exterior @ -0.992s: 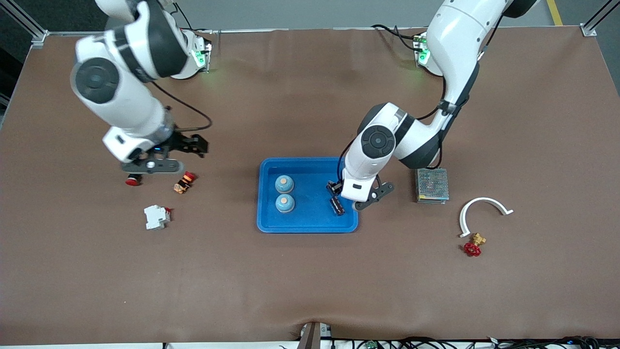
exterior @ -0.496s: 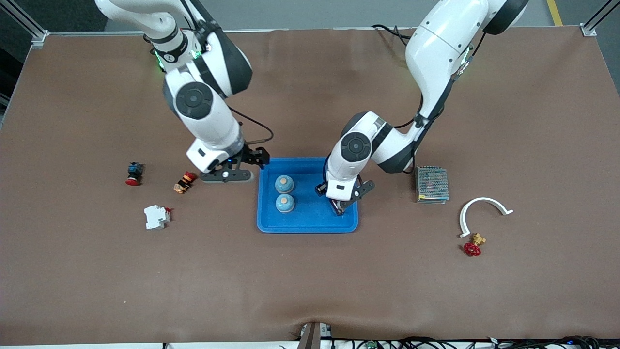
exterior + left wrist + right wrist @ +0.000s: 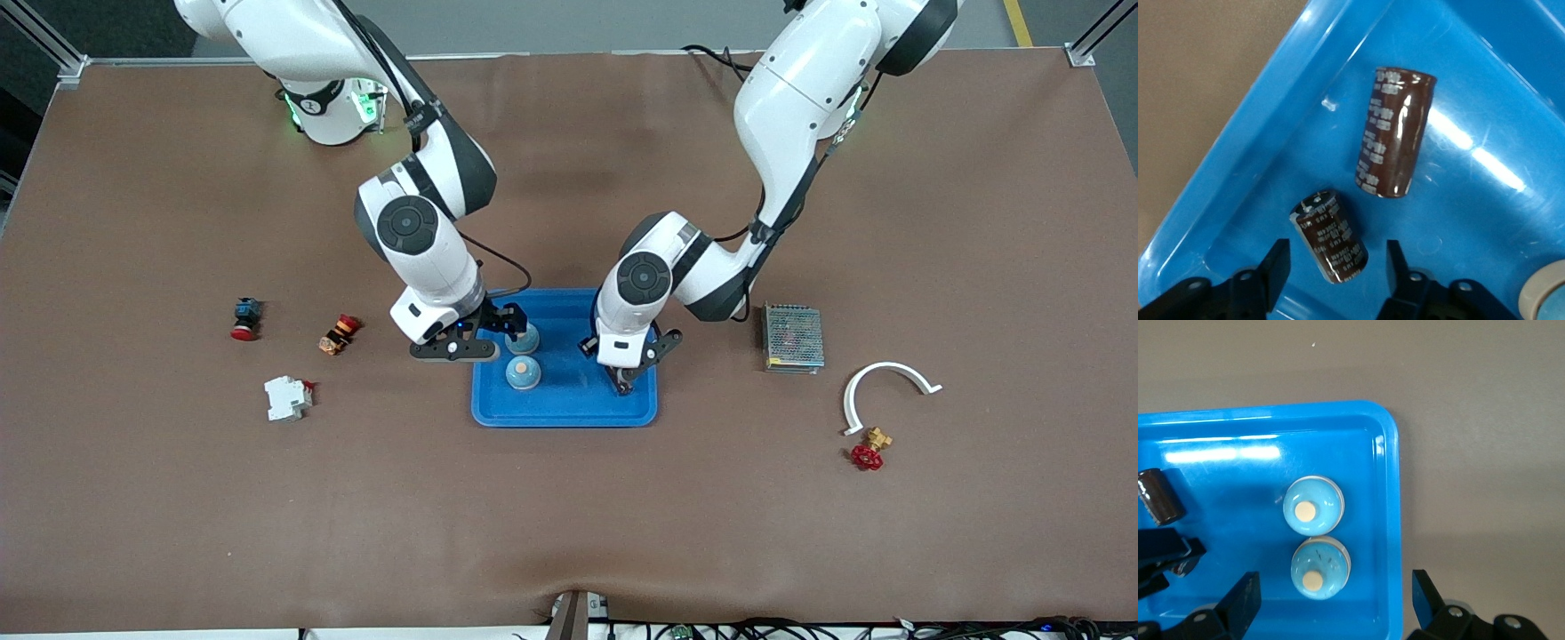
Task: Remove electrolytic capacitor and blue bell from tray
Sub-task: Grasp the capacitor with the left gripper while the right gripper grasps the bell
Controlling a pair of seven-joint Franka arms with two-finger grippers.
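A blue tray (image 3: 569,411) sits mid-table. Two blue bells stand in it, the nearer one (image 3: 523,373) and the farther one (image 3: 524,339). My right gripper (image 3: 507,324) is open over the farther bell (image 3: 1319,567), which lies between its fingertips (image 3: 1245,593); the other bell (image 3: 1313,507) is beside it. My left gripper (image 3: 625,378) is open over the tray's end toward the left arm. In the left wrist view a small dark brown capacitor (image 3: 1331,237) lies between its open fingers (image 3: 1275,267), untouched, with a larger capacitor (image 3: 1395,133) beside it.
Toward the right arm's end lie a red push button (image 3: 244,318), an orange button (image 3: 338,334) and a white breaker (image 3: 286,397). Toward the left arm's end lie a metal mesh box (image 3: 792,338), a white curved piece (image 3: 851,415) and a red valve (image 3: 869,449).
My right arm swung from over the buttons to the tray and now hangs over the bells. My left gripper shifted a little inward over the capacitors.
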